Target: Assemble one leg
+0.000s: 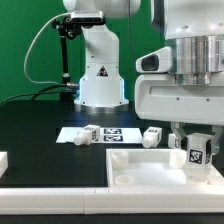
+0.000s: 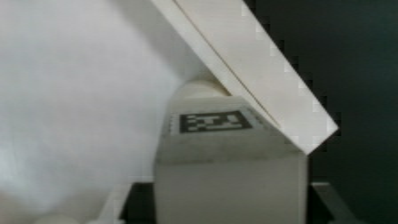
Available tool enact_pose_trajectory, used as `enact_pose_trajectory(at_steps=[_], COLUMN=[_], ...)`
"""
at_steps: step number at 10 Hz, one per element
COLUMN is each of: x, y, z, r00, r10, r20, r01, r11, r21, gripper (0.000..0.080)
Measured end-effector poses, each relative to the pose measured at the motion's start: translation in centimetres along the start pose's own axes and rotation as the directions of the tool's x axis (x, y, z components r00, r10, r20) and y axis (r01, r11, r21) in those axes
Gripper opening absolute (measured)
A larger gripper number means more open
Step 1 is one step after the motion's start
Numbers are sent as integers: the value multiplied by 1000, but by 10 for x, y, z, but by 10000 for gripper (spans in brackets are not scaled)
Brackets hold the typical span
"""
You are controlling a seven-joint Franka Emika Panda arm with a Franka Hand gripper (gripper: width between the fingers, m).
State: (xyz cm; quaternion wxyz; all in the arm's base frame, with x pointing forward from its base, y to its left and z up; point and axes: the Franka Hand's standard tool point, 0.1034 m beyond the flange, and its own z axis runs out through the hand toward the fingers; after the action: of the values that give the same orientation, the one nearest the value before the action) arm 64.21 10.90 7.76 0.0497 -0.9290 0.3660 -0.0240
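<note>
My gripper (image 1: 196, 150) is shut on a leg (image 1: 197, 153), a small white oblong block with a black-and-white tag, and holds it upright at the near right corner of the large white tray (image 1: 140, 165). In the wrist view the leg (image 2: 222, 160) fills the space between my fingers (image 2: 128, 205), its tagged end close against the tray's raised rim (image 2: 258, 70); whether they touch I cannot tell. Three more legs lie on the black table: one (image 1: 88, 133) on the marker board (image 1: 105, 133), two (image 1: 152, 137) to the exterior view's right of it.
The robot's white base (image 1: 98, 75) stands at the back of the table with a black stand and cables beside it. Another white part (image 1: 3, 160) shows at the exterior view's left edge. A white ledge (image 1: 60, 195) runs along the front.
</note>
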Motion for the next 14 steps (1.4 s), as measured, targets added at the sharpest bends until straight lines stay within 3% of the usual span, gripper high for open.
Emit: enact_pose_trajectory(at_steps=[1,3,6,7,8,9,10,11,12,13,14], x=[-1,1,4,4,3,4,3,1,-4,-13,-16], y=[-1,1,7,7,7,7,5,3,-1,-6,-6], z=[0,1,2,2,2,1,1,1,-2,-9,-9], r00=[996,917,568,566,573,678,844,930,961,960,982], r10=[84,399,821,823,818,734,535,366,273,280,185], r20=[-6,-7,50,49,49,36,28,36,42,29,24], r01=[-85,-399,-822,-824,-819,-734,-535,-366,-273,-280,-186], r11=[996,917,569,566,573,679,845,931,962,960,983], r21=[-22,-18,4,4,4,-3,-11,-3,7,8,8], gripper=[288,288,288,288,288,288,362,554,554,629,629])
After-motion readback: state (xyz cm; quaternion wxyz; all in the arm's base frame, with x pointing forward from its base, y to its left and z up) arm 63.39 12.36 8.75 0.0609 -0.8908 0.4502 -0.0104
